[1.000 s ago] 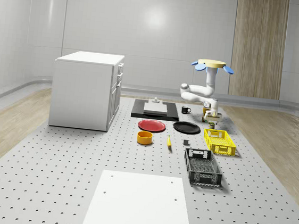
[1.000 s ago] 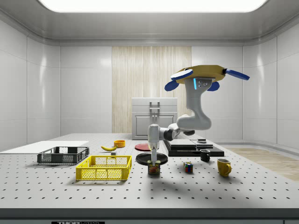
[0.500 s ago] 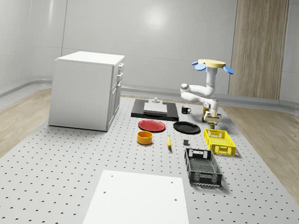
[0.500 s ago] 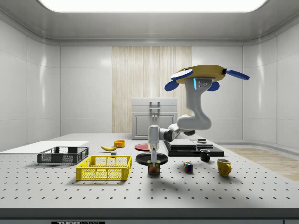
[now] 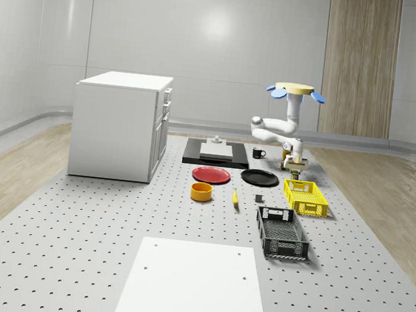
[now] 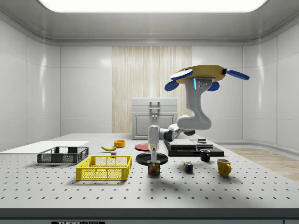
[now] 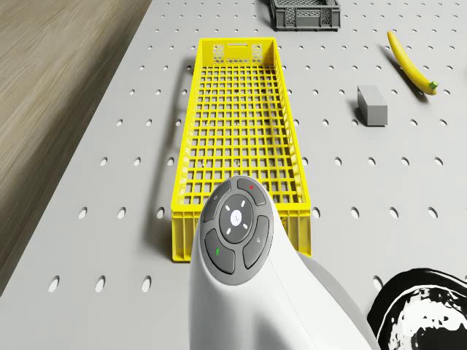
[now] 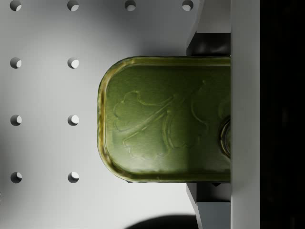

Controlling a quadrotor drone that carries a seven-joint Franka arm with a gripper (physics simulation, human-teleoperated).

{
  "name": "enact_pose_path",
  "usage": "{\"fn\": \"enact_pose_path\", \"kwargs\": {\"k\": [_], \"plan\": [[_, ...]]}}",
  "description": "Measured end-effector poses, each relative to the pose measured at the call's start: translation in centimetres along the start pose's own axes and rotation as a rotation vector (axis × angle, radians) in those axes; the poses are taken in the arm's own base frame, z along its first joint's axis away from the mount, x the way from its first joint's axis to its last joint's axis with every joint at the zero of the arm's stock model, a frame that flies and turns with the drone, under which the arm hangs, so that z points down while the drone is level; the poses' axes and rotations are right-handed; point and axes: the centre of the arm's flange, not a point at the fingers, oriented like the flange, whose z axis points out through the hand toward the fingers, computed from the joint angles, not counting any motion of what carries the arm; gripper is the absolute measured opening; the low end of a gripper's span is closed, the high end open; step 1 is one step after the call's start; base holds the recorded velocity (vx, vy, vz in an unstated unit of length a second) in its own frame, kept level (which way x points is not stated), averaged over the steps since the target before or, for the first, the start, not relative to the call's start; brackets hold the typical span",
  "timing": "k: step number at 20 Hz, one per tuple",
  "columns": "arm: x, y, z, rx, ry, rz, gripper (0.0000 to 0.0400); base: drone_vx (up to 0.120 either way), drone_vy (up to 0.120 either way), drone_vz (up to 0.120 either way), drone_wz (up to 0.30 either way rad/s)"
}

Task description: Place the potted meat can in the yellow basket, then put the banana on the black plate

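White walls ring a big gray table (image 6: 243, 191). Beside the yellow basket (image 6: 104, 167), the gripper (image 6: 153, 162) has its fingers around the meat can (image 6: 153, 169), ready to lift, under the hovering drone (image 6: 204, 73).

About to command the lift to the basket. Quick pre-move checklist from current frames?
1. Gripper down on the potted meat can, fingers on both sides of it: ok.
2. Firm grip: cannot tell.
3. Yellow basket empty: ok.
4. Basket just beside the can, nothing standing between them in the side view: ok.
5. Drone hovering above the table, beyond the can: ok.
6. Banana lying on the table, away from the basket: ok.
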Motion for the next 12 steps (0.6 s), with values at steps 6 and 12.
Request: {"fn": "enact_pose_path", "kwargs": {"k": [6,12], "plan": [[0.0,0.0,-1.5,0.000,0.001,-0.002,0.0291,0.000,0.000,0.047,0.000],[0.0,0.0,-3.3,-0.001,0.002,-0.006,0.0291,0.013,0.000,0.120,0.000]]}}
